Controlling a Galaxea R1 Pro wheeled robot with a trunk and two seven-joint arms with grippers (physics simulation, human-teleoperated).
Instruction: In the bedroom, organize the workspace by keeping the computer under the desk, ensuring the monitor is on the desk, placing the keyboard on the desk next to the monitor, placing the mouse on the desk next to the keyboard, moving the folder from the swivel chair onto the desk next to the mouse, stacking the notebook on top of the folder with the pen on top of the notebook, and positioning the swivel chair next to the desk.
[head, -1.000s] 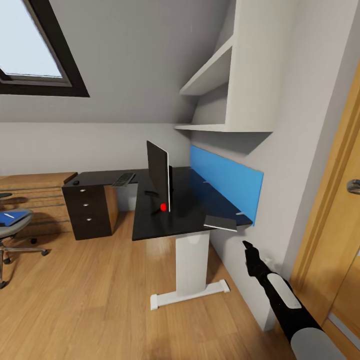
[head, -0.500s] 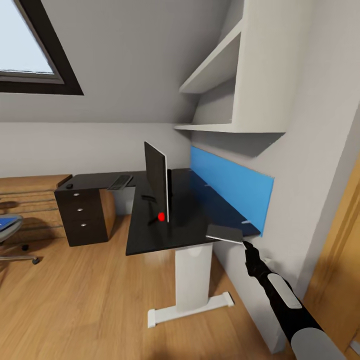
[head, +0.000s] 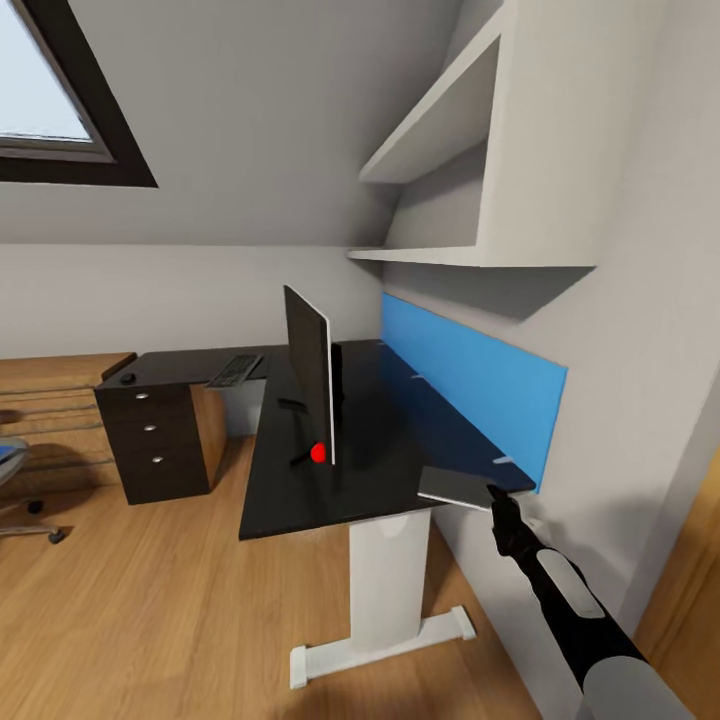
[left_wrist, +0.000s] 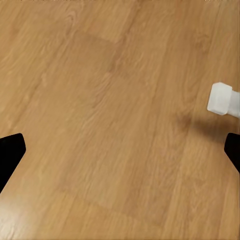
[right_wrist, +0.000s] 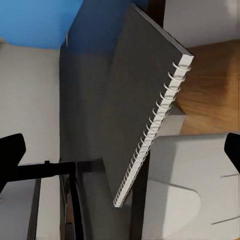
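The desk (head: 370, 470) is taken as the reference for all positions. It is seen in the head view as an L-shaped black top on a white leg (head: 385, 590), set against the grey wall beneath a blue wall panel (head: 470, 385) and white shelves (head: 440, 130).

The monitor (head: 308, 372) is stood upright on the desk, edge-on to the camera, with a red dot (head: 319, 453) at its lower corner. The keyboard (head: 234, 371) is laid flat on the far wing of the desk, and the mouse (head: 127, 378) is placed on the same wing, over the three-drawer unit (head: 150, 440) and well apart from the keyboard. The notebook (head: 455, 486), spiral-bound and dark grey, is laid on the near corner of the desk by the wall, overhanging the edge.

The swivel chair (head: 12, 470) is cut off at the picture's edge, well away from the desk, across the wood floor (head: 150, 620).

The right gripper (head: 500, 500) is held just beside the notebook's overhanging corner; contact cannot be confirmed. In the right wrist view its fingers (right_wrist: 10, 155) are spread wide, with the notebook (right_wrist: 140, 105) between and beyond them, ungripped.

In the left wrist view, the left gripper's fingers (left_wrist: 10, 152) are likewise spread apart over bare floor, near the white foot (left_wrist: 222, 99) of the desk.
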